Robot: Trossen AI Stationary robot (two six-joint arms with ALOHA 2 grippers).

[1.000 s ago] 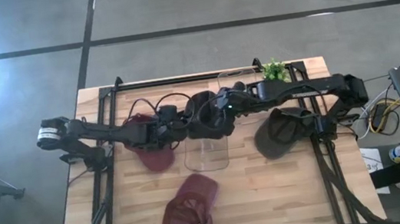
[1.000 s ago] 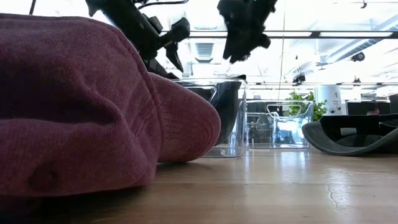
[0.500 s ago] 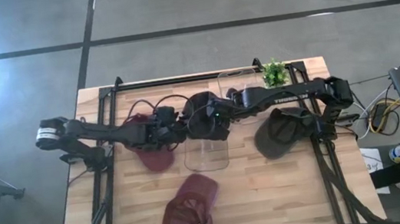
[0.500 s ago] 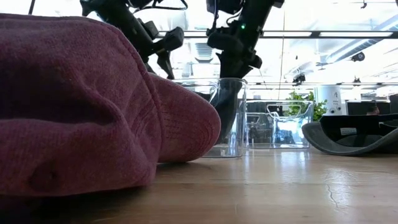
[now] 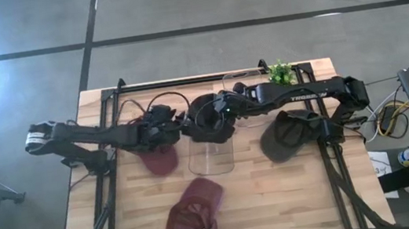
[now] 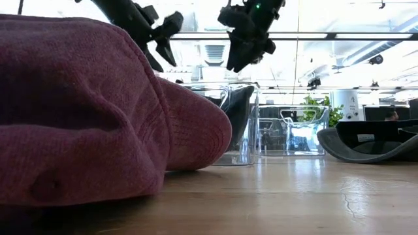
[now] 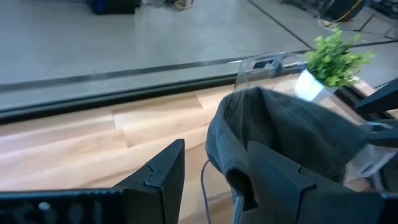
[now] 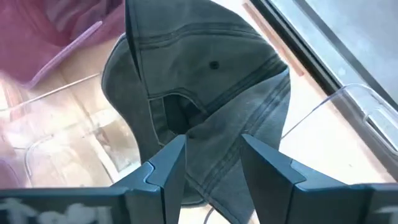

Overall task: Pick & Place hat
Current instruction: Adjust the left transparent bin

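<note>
Hat (image 8: pixel 205 106) drapes over clear bin's rim (image 5: pixel 209 160).

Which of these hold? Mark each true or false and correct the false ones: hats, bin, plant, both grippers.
1. A dark grey hat sits in the clear bin. True.
2. The right gripper grips a maroon hat. False: it hangs over the bin with its fingers apart and nothing between them.
3. Two maroon hats lie on the table, one beside the bin and one nearer the front edge. True.
4. The plant stands at the table's front edge. False: it stands at the back edge, toward the right arm's side.
5. The left gripper is shut. False: it is open and empty, raised beside the bin.
</note>
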